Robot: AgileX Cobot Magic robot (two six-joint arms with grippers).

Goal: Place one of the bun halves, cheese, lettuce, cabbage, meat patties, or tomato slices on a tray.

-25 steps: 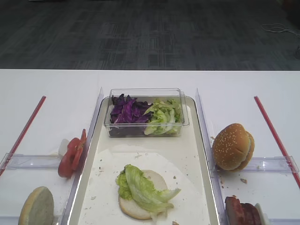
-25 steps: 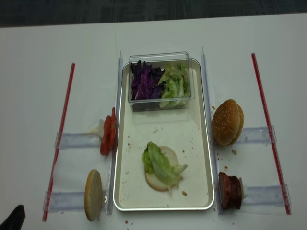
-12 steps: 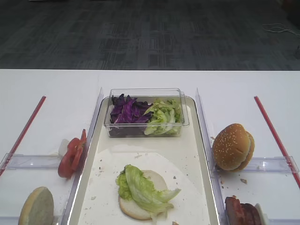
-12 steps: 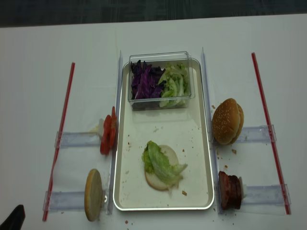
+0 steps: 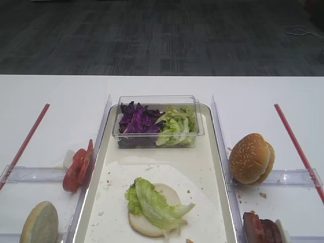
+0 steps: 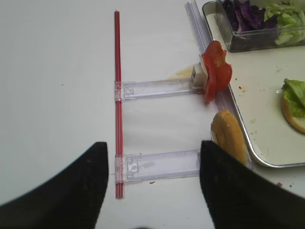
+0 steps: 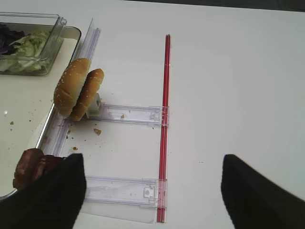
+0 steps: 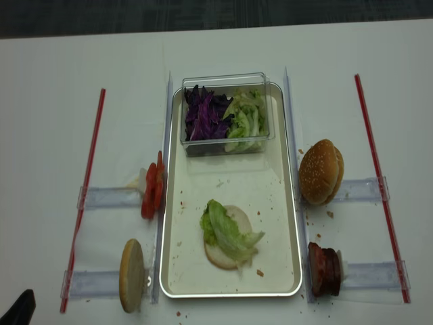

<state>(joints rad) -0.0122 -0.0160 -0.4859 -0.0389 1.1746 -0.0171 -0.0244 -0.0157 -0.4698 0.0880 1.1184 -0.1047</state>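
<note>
- Almost nothing is being changed on the tray (image 8: 291, 203) against the earlier views: a plain bun half (image 8: 226, 247) is lying there under a lettuce (image 8: 226, 230) leaf, so further layers are judged outstanding.
- The right gripper (image 7: 152, 191) is being held spread wide and empty above the table, near the meat patties (image 7: 31, 167).
- The left gripper (image 6: 152, 191) is being held apart too, gripping nothing, near the tomato slices (image 6: 217, 76).
- The dark edge at the realsense view's lower left corner is staying still.
</note>
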